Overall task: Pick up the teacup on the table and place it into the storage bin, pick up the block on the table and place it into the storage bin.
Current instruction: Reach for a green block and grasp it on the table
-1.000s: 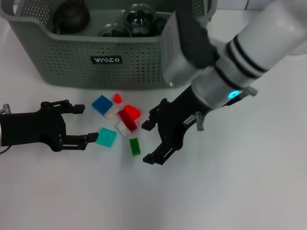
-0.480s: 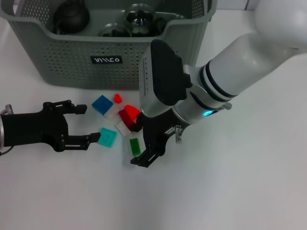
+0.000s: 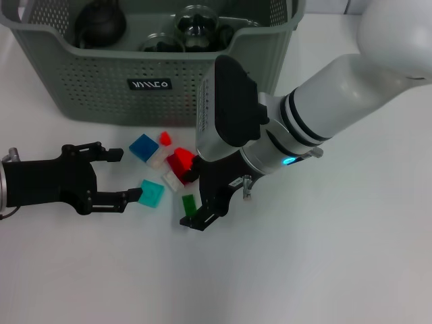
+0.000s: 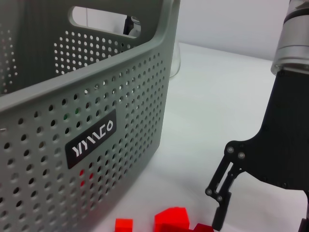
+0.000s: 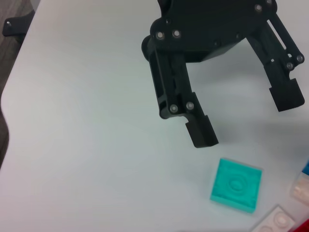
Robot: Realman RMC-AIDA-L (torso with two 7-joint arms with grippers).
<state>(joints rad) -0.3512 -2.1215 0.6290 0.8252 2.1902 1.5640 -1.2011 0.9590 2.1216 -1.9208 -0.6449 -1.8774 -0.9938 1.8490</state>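
right end effector straddles the green block, block step under way

the right end effector (image 3: 196, 201) is low over the cluster of toy blocks on the white desk (image 3: 324, 270), its fingers spread and released, nothing clamped between them. one black fingertip sits near the dark red block (image 3: 179, 165), the other at the near end of the small green block (image 3: 190, 204), so the green block lies in the gap between them. whether the fingertips touch the desk cannot be told.

the green block is a short bar. its long axis runs roughly from the near edge of the desk toward the far edge where the storage bin (image 3: 101, 88) stands, with a slight tilt, and it lies flat.

judging by this, the block step is in hand: reach made, grasp not made. the next move calls for closing on the green block without dragging in the white block (image 3: 172, 181) just beside it, then a lift high enough to clear the bin's front rim.

the left end effector (image 3: 115, 175) rests nearer the left edge of the desk, also spread wide and holding nothing, with the teal block (image 5: 236, 185) just off its lower fingertip. a blue block (image 3: 143, 146) and a small red block (image 3: 165, 138) lie between the cluster and the bin.

the bin already holds a dark teapot (image 3: 100, 25) and glass teaware (image 3: 196, 23); no teacup shows on the desk.
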